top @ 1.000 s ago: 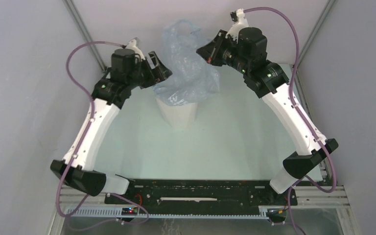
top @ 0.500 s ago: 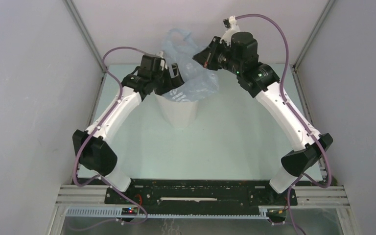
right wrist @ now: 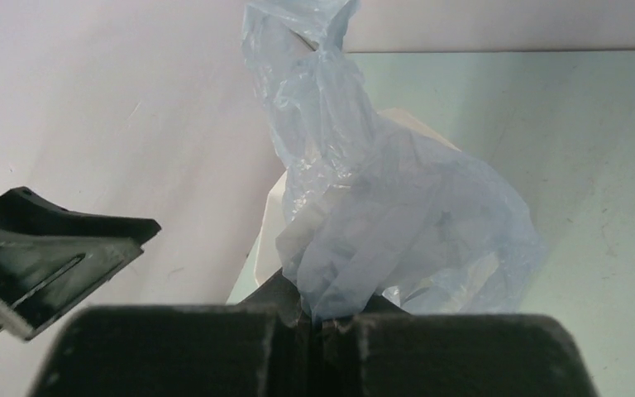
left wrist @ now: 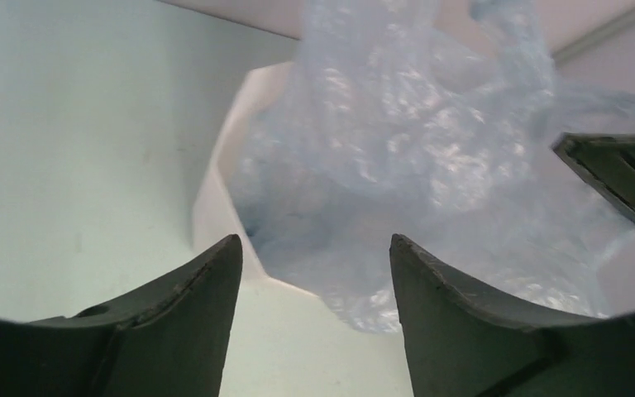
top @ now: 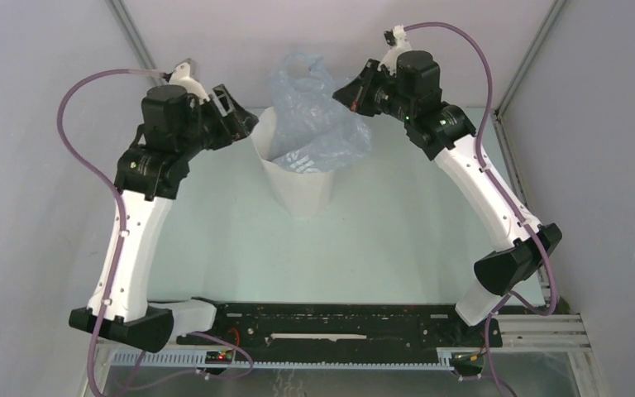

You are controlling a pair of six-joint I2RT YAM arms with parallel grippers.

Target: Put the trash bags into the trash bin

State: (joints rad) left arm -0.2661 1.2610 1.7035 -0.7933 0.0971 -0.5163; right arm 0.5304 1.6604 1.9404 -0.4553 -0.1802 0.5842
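One trash bag [top: 314, 124] droops into the trash bin [top: 299, 188], pinched by the right tool [top: 346, 89] (left tool [top: 244, 116] spread nearby).

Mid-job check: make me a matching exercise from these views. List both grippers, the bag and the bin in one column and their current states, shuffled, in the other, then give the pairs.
Column one
1. left gripper
2. right gripper
3. trash bag
4. trash bin

Column two
A. white, standing upright
B. shut, pinching blue film
C. open, holding nothing
D. pale blue, rising out of the bin mouth and spilling over its rim

Pairs: 1-C; 2-B; 3-D; 4-A
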